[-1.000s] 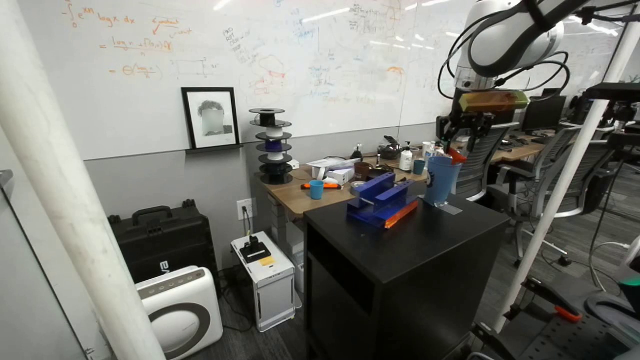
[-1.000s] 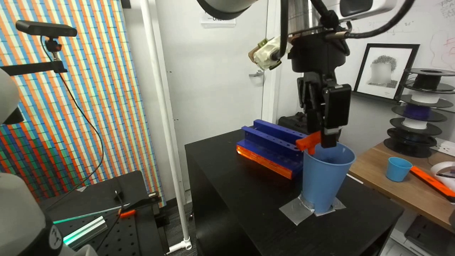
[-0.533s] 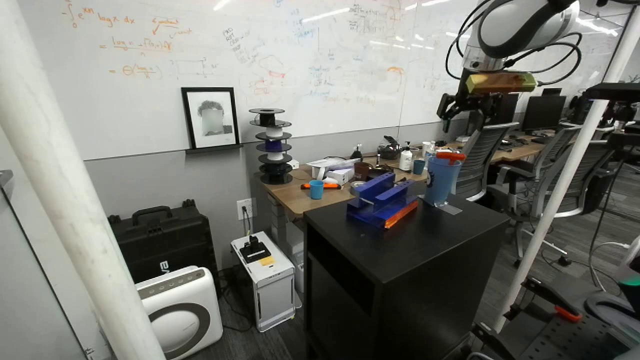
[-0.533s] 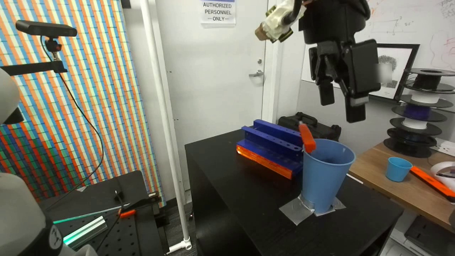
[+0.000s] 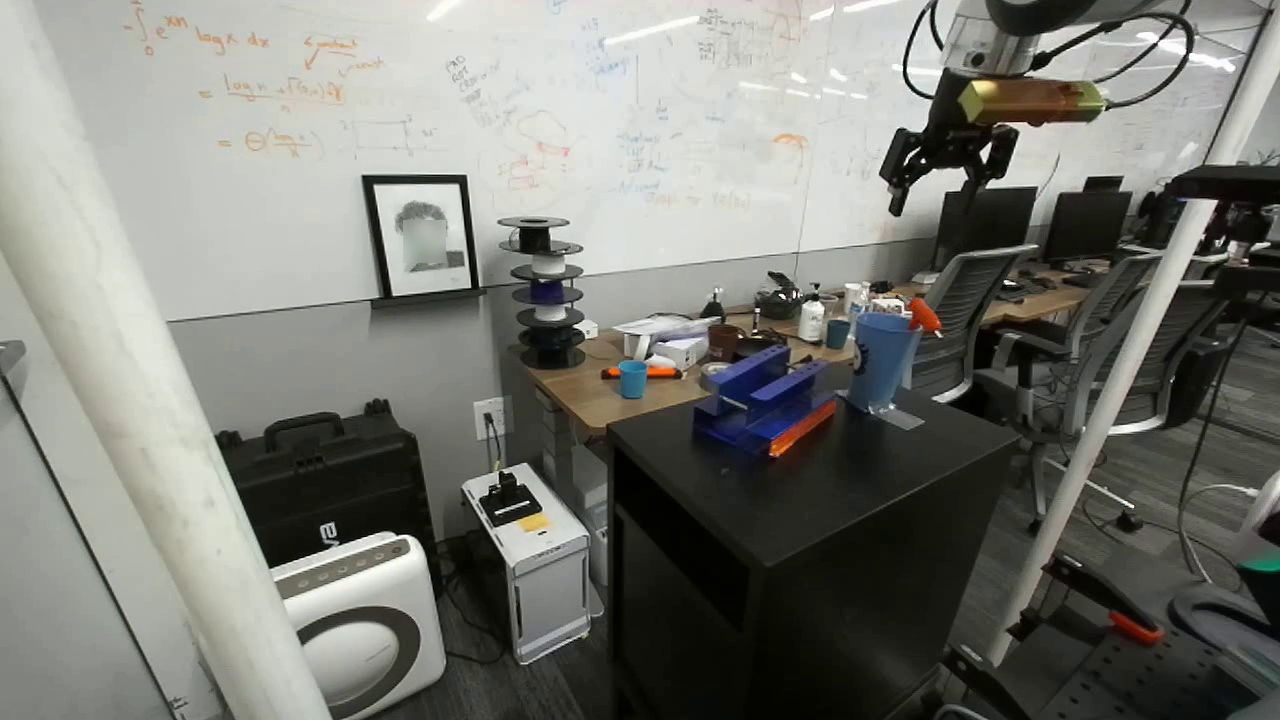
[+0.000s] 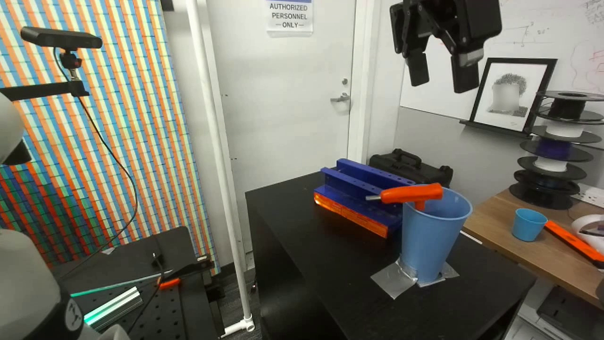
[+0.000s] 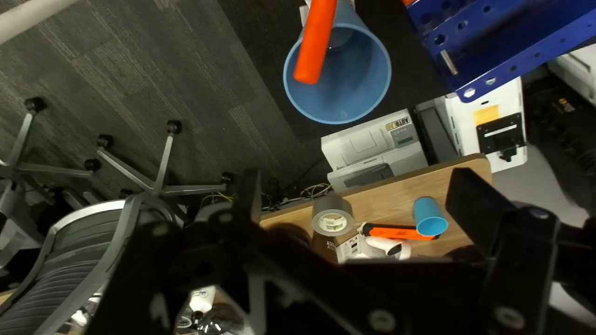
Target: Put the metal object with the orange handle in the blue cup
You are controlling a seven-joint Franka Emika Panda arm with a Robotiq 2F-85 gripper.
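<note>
Metal obj w/ orange handle [image 6: 410, 193] is stem-down in the blue cup [image 6: 434, 245]: handle crosses over the rim, small metal tip [image 6: 373, 198] pokes out past it. Can't see how deep the stem [image 6: 419, 206] goes, cup wall hides it; prob. long enough to keep the handle up top. Jaws apart, nothing btwn them, well above the cup. Opening's wide IMO so they clear the handle w/o dragging it. Silver tape [image 6: 394, 282] at the cup's base on the black desk [image 6: 344, 264], presumably anti-tip. Drop looks done, just the back-off left, I'd say. Risk: handle's high, a bump could swing it.
</note>
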